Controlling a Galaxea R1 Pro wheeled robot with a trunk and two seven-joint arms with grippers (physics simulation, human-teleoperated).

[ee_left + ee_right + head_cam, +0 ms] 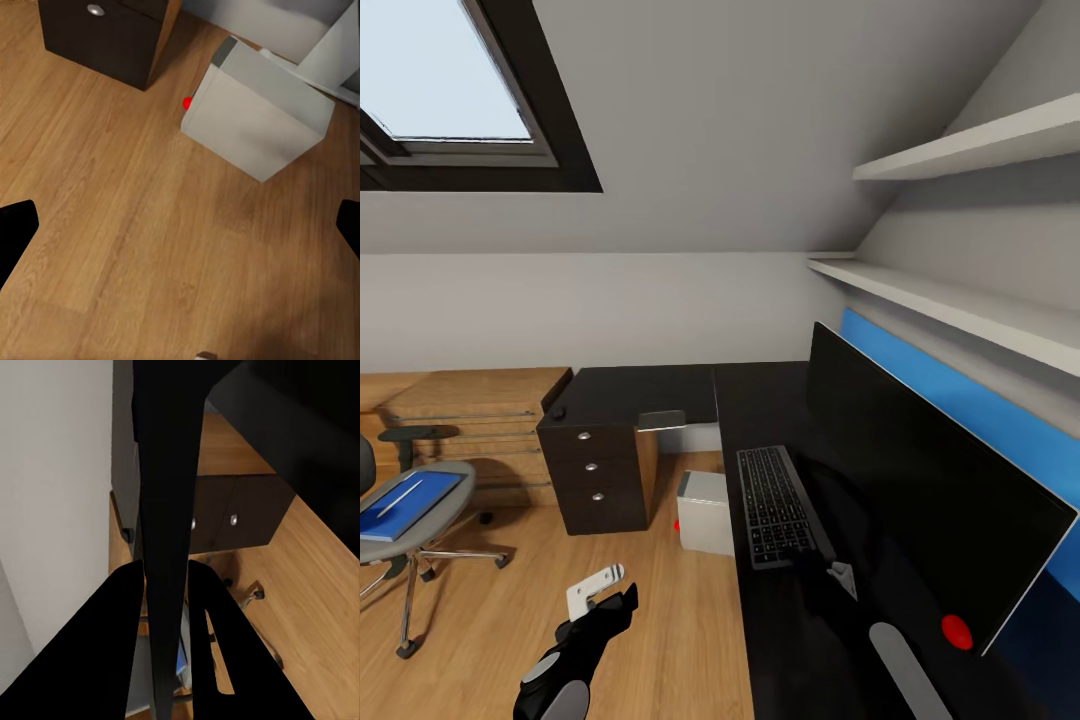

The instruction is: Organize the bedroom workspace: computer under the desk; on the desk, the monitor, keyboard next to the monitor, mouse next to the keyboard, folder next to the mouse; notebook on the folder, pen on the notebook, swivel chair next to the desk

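I stand beside the desk (760, 400). The monitor (920, 480) stands along its back and the keyboard (775, 505) lies flat just in front of it. The right gripper (828, 578) is at the near end of the keyboard, close to the screen. In the right wrist view its two fingers (112, 660) lie on both sides of a thin dark slab. I think this is the keyboard's edge, but I cannot tell if they really pinch it.

The left gripper (605, 602) hangs low over the wooden floor with its fingers spread wide and nothing between them. The computer (705, 512) sits on the floor at the desk's edge, beside the drawer cabinet (600, 480). The blue folder (410, 505) waits on the chair (452, 512), well apart from the desk.

The danger is on the right side. If the arm slides or lifts the keyboard carelessly, it can push the monitor's foot and tip the screen, because the gap is small. A weak hold on such a thin edge can also let the keyboard slip. When the base turns toward the chair, the low left arm could knock the computer out from the desk.
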